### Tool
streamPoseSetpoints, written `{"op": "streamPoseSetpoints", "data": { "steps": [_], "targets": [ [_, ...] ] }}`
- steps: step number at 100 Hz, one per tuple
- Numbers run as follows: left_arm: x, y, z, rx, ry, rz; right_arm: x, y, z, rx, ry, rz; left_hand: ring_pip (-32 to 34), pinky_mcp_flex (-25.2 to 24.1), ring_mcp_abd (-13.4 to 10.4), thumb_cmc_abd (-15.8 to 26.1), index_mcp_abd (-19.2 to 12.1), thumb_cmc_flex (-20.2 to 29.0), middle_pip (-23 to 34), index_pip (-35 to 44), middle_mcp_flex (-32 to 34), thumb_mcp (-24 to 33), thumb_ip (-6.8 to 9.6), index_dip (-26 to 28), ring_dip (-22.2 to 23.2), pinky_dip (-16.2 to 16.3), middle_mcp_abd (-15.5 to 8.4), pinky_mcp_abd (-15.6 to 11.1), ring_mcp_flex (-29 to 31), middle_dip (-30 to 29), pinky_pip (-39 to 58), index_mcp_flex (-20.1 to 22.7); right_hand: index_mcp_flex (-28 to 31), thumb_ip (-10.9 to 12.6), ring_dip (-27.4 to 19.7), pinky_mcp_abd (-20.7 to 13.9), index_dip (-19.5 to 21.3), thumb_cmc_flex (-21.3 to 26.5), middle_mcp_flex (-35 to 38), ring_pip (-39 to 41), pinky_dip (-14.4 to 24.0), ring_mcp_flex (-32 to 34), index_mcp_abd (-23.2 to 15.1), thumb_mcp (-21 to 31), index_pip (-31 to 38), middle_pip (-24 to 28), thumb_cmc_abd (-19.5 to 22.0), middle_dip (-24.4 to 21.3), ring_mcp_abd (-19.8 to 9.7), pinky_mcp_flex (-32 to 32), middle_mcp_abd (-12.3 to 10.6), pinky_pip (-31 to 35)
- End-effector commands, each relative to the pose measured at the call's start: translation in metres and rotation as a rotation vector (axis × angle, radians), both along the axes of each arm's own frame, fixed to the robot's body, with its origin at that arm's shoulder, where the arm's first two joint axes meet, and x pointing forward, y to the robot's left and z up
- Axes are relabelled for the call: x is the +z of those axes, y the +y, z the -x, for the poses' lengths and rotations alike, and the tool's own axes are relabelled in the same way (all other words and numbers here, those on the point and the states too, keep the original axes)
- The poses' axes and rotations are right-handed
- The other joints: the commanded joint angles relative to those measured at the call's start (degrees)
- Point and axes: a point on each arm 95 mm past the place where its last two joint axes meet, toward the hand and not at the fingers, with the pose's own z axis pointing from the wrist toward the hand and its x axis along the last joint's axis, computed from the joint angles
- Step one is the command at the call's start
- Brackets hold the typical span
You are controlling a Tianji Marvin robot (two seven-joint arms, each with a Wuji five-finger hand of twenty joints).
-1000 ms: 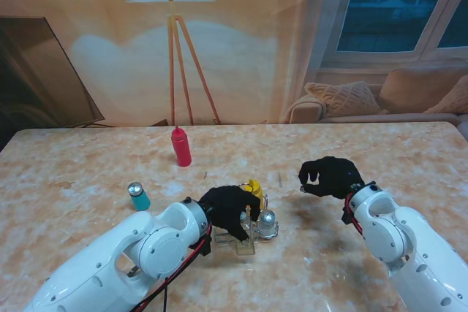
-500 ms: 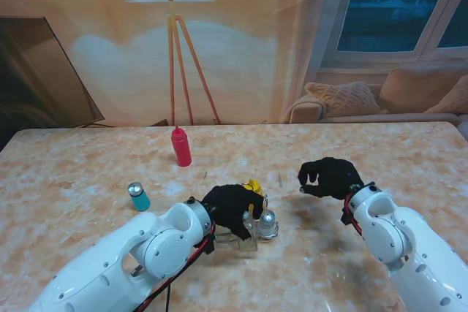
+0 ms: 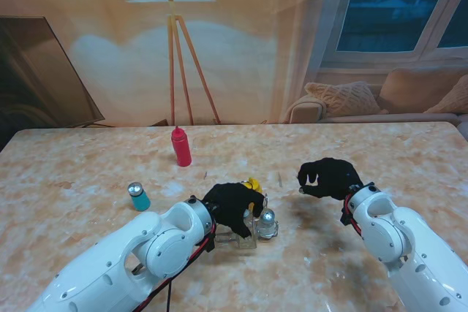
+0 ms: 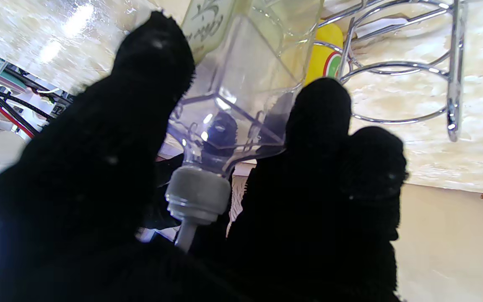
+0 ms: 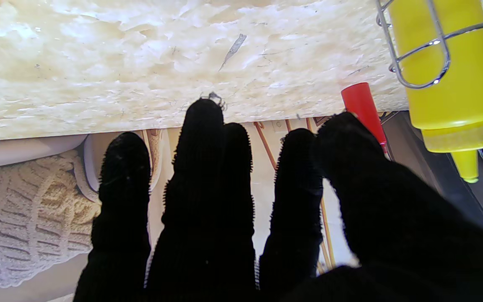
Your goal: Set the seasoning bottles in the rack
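My left hand (image 3: pixel 232 206) is shut on a clear square bottle (image 4: pixel 233 96) with a grey cap (image 4: pixel 197 195). It holds the bottle upright at the near side of the chrome wire rack (image 4: pixel 405 67). In the stand view the clear bottle (image 3: pixel 247 233) shows just under the hand, against the rack (image 3: pixel 262 206). A yellow bottle (image 3: pixel 254 185) stands in the rack's far ring, and a silver-capped shaker (image 3: pixel 268 218) sits at its right side. The red bottle (image 3: pixel 180 147) and the teal bottle (image 3: pixel 137 196) stand loose on the table. My right hand (image 3: pixel 329 177) hovers right of the rack, open and holding nothing.
The marble table (image 3: pixel 365 261) spreads wide around the rack. In the right wrist view the yellow bottle (image 5: pixel 447 71) sits in its wire ring with the red bottle (image 5: pixel 363 105) beyond it. A floor lamp (image 3: pixel 175 49) and a sofa (image 3: pixel 380 100) lie past the far edge.
My left hand has edged slightly right and away from me with the clear bottle, closer against the rack. The right hand has barely moved.
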Motion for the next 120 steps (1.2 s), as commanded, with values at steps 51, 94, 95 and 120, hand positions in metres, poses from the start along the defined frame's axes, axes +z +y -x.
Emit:
{"op": "streamPoseSetpoints", "data": {
  "steps": [51, 94, 95, 120],
  "targets": [
    [0.0004, -0.0007, 0.007, -0.023, -0.028, 0.0, -0.0069, 0.0034, 0.0033, 0.005, 0.029, -0.001, 3.2, -0.5, -6.7, 1.1, -3.0, 4.7, 11.7, 15.5, 0.9, 11.8, 0.37, 6.3, 2.2, 1.6, -5.2, -5.0, -0.1, 4.7, 2.3, 1.7, 0.6, -0.4, 0.5, 0.0, -0.2, 1.5, 1.6, 0.6, -0.8, 0.4, -1.2, 1.6, 1.0, 0.2, -1.7, 2.3, -0.8, 0.2, -1.0, -0.1],
    [0.0002, -0.0011, 0.0056, -0.075, -0.068, -0.024, -0.0073, 0.0034, 0.004, 0.008, 0.03, -0.001, 5.2, -2.5, -7.7, 0.9, -4.2, 4.1, 14.9, 18.3, -1.3, 13.3, 0.34, 9.1, 4.3, 3.2, -6.2, -5.4, -1.4, 6.8, 3.3, -0.3, 0.8, -0.5, 0.5, -0.1, -0.2, 1.7, 1.9, 0.6, -0.9, 0.6, -1.4, 2.3, 1.2, 0.1, -2.4, 2.5, -1.1, 0.4, -1.2, -0.2],
    [0.0001, -0.0011, 0.0055, -0.075, -0.067, -0.025, -0.0073, 0.0034, 0.004, 0.008, 0.03, -0.001, 5.2, -2.5, -7.6, 0.9, -4.2, 4.1, 14.9, 18.4, -1.3, 13.3, 0.36, 9.1, 4.3, 3.2, -6.1, -5.4, -1.5, 6.8, 3.3, -0.3, 0.8, -0.5, 0.5, -0.1, -0.2, 1.7, 1.9, 0.6, -0.9, 0.6, -1.4, 2.3, 1.2, 0.1, -2.4, 2.5, -1.1, 0.4, -1.2, -0.2],
    [-0.0014, -0.0009, 0.0032, -0.061, -0.077, -0.04, -0.0078, 0.0034, 0.0036, 0.007, 0.032, -0.003, 6.8, -2.7, -7.8, 1.2, -3.7, 4.2, 15.7, 18.6, -1.5, 13.2, 0.75, 9.6, 5.4, 4.0, -5.7, -5.4, -1.9, 6.9, 4.2, -0.6, 0.8, -0.5, 0.5, -0.1, -0.3, 1.7, 2.0, 0.6, -0.9, 0.6, -1.4, 2.4, 1.3, 0.1, -2.3, 2.6, -1.0, 0.4, -1.2, -0.2]
  ]
}}
